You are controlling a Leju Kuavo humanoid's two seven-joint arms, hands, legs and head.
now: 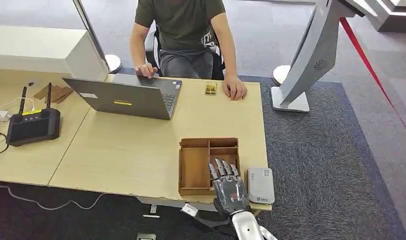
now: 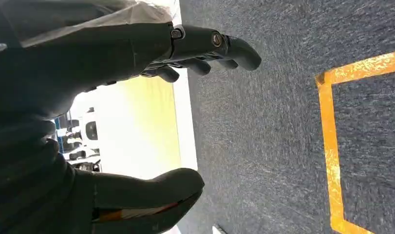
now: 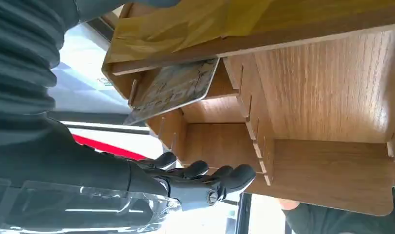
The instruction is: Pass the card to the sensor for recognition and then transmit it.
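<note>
Right hand (image 1: pixel 226 181): I see fingers spread, holding nothing, over wooden tray's (image 1: pixel 194 167) near right compartment.
Card (image 3: pixel 173 88): lying tilted inside tray, just beside the fingers (image 3: pixel 205 178).
Sensor (image 1: pixel 261 185): grey, counter's (image 1: pixel 130 145) near right corner, beside tray.
Left hand (image 2: pixel 137 97): fingers apart, holding nothing, over carpet.

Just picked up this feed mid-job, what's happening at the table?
The right hand reaches with fingers extended over the wooden tray, where a card leans in a corner compartment, not yet gripped. The grey sensor lies just right of the tray. The left hand hangs open over carpet. A person sits opposite at the laptop.
</note>
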